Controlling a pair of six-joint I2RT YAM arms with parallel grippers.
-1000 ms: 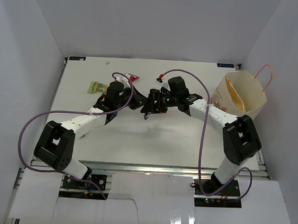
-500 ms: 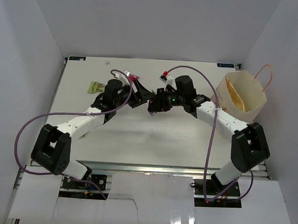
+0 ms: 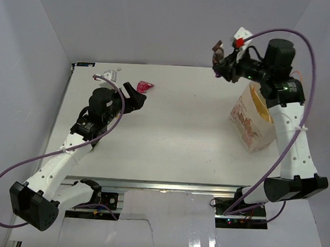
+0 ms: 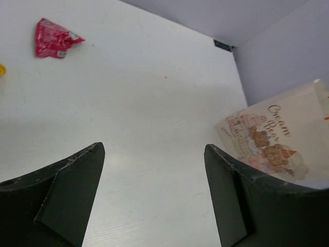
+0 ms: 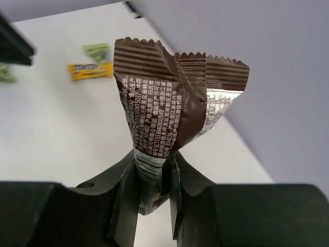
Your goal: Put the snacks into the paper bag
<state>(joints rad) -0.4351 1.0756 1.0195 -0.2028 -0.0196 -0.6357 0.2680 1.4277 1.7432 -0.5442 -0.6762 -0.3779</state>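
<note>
My right gripper (image 3: pixel 219 64) is raised high, left of the paper bag (image 3: pixel 252 121), and is shut on the lower end of a dark brown snack bar (image 5: pixel 172 100) that sticks up from its fingers (image 5: pixel 181 180). The same bar (image 3: pixel 217 48) shows above the gripper in the top view. The paper bag (image 4: pixel 277 136) stands at the right with a pinkish bear print on its side. My left gripper (image 3: pixel 135 94) is open and empty at the back left, high above the table, well short of a pink wrapper (image 3: pixel 144 86). That pink wrapper (image 4: pixel 54 38) lies well ahead of its fingers (image 4: pixel 77 180).
A yellow candy pack (image 5: pixel 90 70) and a light green packet (image 5: pixel 96 51) lie on the table in the right wrist view; the left arm covers them from above. White walls enclose the table (image 3: pixel 175 135) on three sides.
The two grippers met at mid-table, where the left one opened and the right one shut on the bar. The right arm then rose toward the bag. The left arm drew back leftward.
</note>
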